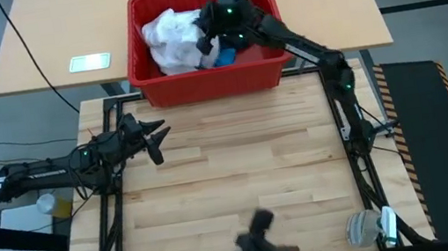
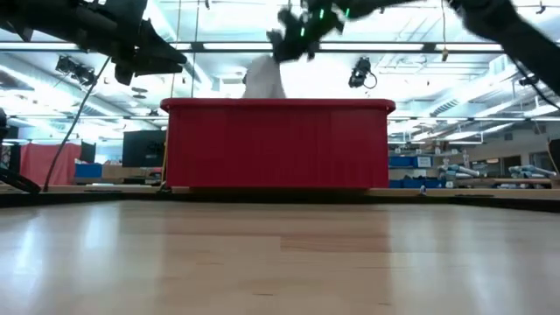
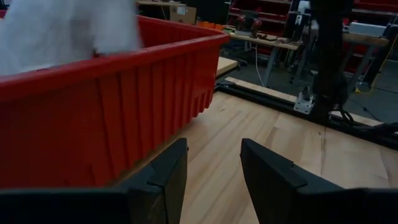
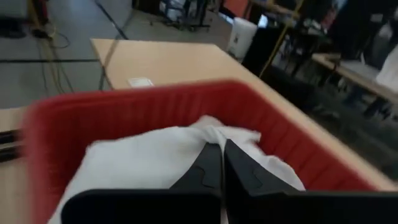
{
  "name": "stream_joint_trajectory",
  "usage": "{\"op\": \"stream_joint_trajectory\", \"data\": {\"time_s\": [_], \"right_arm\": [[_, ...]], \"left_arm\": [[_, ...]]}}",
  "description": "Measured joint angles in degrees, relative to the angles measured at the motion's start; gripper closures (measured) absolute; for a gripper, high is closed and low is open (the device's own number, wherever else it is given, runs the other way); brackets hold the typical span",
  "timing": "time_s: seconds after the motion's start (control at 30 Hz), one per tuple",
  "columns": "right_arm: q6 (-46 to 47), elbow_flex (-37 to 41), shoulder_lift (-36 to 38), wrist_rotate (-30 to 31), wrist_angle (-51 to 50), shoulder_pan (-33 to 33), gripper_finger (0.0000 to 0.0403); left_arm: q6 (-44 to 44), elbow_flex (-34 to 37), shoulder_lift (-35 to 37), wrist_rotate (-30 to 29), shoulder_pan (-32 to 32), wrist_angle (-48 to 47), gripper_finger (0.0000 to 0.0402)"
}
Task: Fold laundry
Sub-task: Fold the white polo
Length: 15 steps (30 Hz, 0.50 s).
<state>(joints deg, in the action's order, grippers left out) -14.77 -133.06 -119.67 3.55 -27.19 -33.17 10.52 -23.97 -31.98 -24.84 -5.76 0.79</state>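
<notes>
Though partly lifted, white shirt (image 1: 168,38) in crate (image 1: 200,84)

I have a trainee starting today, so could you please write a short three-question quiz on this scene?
1. True or false: the white shirt lies on the wooden table.
2. Which gripper is over the red crate? A) left B) right C) neither
3. Fill in: the left gripper hovers with its jaws ____.

Key:
1. False; the shirt is in the crate.
2. B; the right gripper sits with jaws shut at the shirt.
3. Open, and holding nothing.
</notes>
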Motion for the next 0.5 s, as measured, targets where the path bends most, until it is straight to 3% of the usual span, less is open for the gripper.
{"op": "stream_joint_trajectory", "data": {"time_s": [0.23,0.5], "right_arm": [[-7.1,-0.1,11.4,8.8,0.9,8.4,0.04],[-5.8,-0.1,22.5,-3.5,10.4,18.2,0.04]], "left_arm": [[-0.9,0.0,0.5,0.0,0.0,2.5,0.0247],[-9.2,0.0,0.5,0.0,-0.2,7.3,0.0247]]}}
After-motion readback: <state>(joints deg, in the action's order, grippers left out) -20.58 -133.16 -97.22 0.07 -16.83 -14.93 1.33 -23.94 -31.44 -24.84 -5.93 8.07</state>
